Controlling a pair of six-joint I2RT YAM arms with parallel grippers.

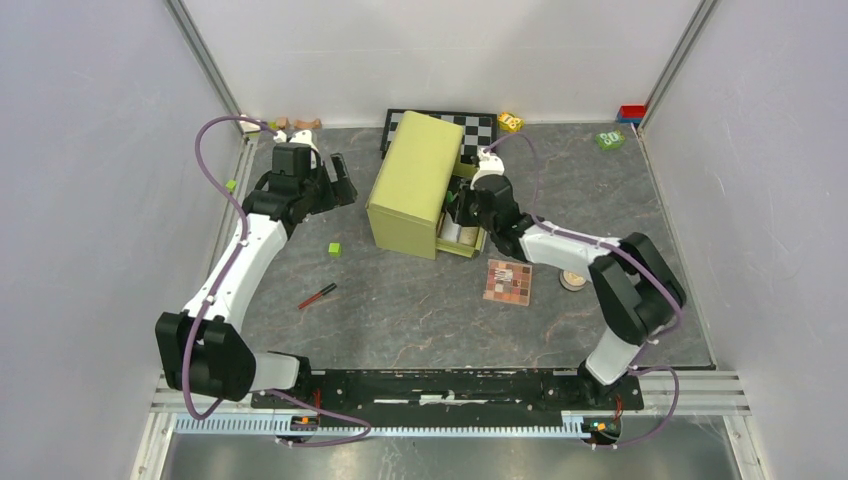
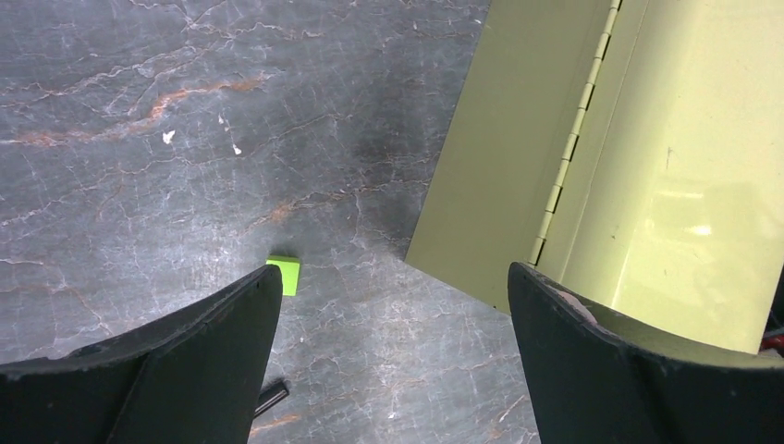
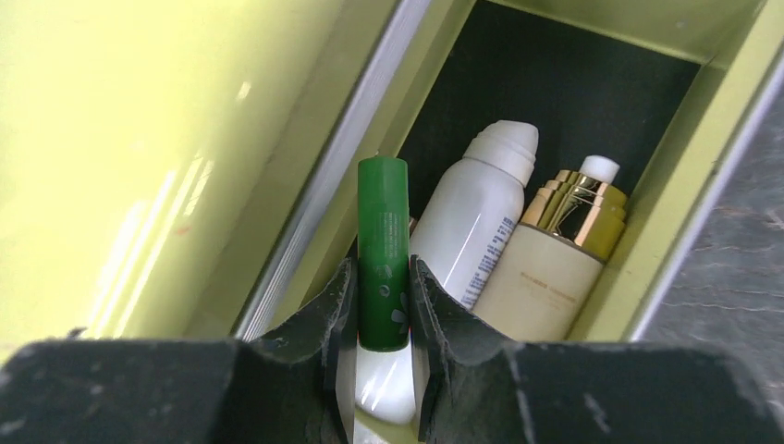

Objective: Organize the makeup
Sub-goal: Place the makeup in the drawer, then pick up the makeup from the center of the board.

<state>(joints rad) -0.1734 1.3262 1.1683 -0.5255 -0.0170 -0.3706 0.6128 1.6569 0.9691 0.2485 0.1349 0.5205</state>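
Our right gripper is clamped on the green tube. Its fingers pinch the tube's lower half, so the tube points lengthwise into the open compartment of the olive-green case. We judge the grip is chosen to let the tube slide in alongside what lies there. The white bottle and the beige gold-capped bottle lie side by side, touching, with their caps toward the far wall. The only narrow free strip runs left of the white bottle, right under the tube.

In the top view the compartment is a drawer pulled out to the right, which leaves it open to the right arm. Our left gripper is spread wide and holds nothing. It sits beside the case with one finger close to its edge, though we cannot tell whether it touches. We take it to be waiting there.

Out on the table lie the square eyeshadow palette, a round compact near it, and the red pencil well apart to the left. We reckon the sorting is partly done. The next move calls for lowering the tube into that strip before letting go, or it may roll onto the white bottle or catch the case's rim.
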